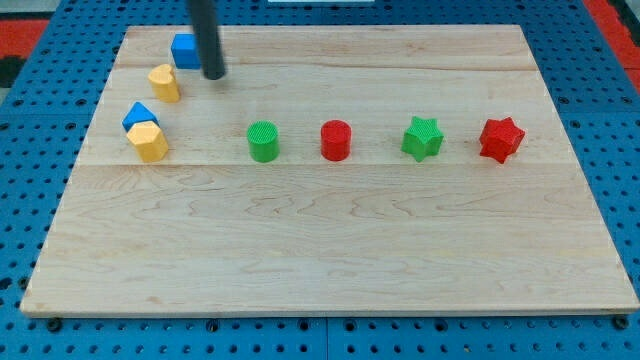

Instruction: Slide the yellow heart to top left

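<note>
The yellow heart lies near the board's upper left, just below and left of a blue cube. My tip rests on the board just right of the yellow heart, with a small gap between them, and right of and below the blue cube. The rod rises out of the view's top and hides part of the blue cube's right side.
A blue triangular block touches a yellow hexagonal block at the left. A row across the middle holds a green cylinder, a red cylinder, a green star and a red star. The wooden board lies on a blue pegboard.
</note>
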